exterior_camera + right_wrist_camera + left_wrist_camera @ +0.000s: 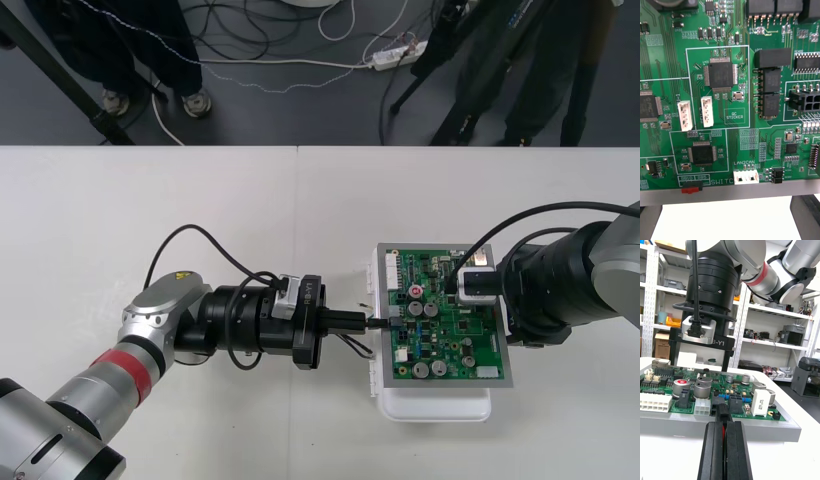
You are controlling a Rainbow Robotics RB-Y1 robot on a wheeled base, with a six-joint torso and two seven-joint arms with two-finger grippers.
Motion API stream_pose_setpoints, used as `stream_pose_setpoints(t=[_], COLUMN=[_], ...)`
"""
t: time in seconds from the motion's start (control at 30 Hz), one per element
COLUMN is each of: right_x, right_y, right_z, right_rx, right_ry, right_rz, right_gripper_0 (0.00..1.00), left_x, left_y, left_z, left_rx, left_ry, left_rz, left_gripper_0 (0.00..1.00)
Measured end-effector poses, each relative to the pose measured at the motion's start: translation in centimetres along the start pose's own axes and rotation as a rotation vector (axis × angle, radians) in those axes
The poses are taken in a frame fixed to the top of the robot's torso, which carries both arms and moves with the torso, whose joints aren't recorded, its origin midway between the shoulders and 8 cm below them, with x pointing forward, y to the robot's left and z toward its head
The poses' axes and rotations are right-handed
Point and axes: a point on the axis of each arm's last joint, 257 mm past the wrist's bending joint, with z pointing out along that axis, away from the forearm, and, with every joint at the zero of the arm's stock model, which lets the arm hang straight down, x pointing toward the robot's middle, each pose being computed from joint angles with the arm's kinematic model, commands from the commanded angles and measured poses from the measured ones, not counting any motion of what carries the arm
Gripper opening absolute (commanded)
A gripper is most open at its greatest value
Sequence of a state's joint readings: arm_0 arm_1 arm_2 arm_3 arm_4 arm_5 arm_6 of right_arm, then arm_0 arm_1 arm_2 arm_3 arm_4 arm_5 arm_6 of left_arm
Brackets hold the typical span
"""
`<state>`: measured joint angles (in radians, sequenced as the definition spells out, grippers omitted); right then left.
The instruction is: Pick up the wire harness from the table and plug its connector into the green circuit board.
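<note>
- Front view: the silver left arm's black two-finger gripper lies level at the left edge of the green circuit board, which sits on a white base.
- Its fingers are pressed together, pinching the thin red-and-black wire harness. The small black plug is at the board's edge connectors; I cannot tell whether it is seated.
- The right gripper is at the board's right edge with its fingers spread, holding nothing.
- Step, by judgement — insertion. The next move calls for squaring the plug to its socket, then a straight push.
</note>
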<state>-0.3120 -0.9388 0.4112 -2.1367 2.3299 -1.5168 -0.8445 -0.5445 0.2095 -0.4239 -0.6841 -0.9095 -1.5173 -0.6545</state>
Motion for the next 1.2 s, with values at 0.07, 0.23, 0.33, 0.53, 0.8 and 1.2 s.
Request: stream_pose_setpoints(t=[0.07, 0.23, 0.33, 0.53, 0.8, 1.2], right_x=[-0.03, -0.09, -0.12, -0.18, -0.24, -0.35], right_y=[0.03, 0.1, 0.1, 0.12, 0.14, 0.19], right_z=[0.0, 0.0, 0.0, -0.01, -0.02, -0.03], right_rx=[-0.001, -0.004, -0.004, -0.005, -0.005, -0.007], right_ry=[-0.001, -0.004, -0.005, -0.007, -0.009, -0.013], right_rz=[0.0, -0.002, -0.015, -0.027, -0.044, -0.084], right_gripper_0=[1.0, 1.0, 1.0, 1.0, 1.0, 1.0], left_x=[-0.02, -0.03, -0.03, -0.03, -0.03, -0.03], left_y=[-0.01, -0.01, -0.01, -0.01, -0.01, -0.01], left_z=[0.05, 0.07, 0.08, 0.08, 0.08, 0.08], left_rx=[0.0, 0.0, 0.0, 0.0, 0.0, 0.0], left_ry=[-0.001, -0.002, -0.002, -0.002, -0.002, -0.002], left_rz=[0.0, 0.0, 0.0, 0.0, 0.0, 0.0], left_gripper_0=[0.0, 0.0, 0.0, 0.0, 0.0, 0.0])
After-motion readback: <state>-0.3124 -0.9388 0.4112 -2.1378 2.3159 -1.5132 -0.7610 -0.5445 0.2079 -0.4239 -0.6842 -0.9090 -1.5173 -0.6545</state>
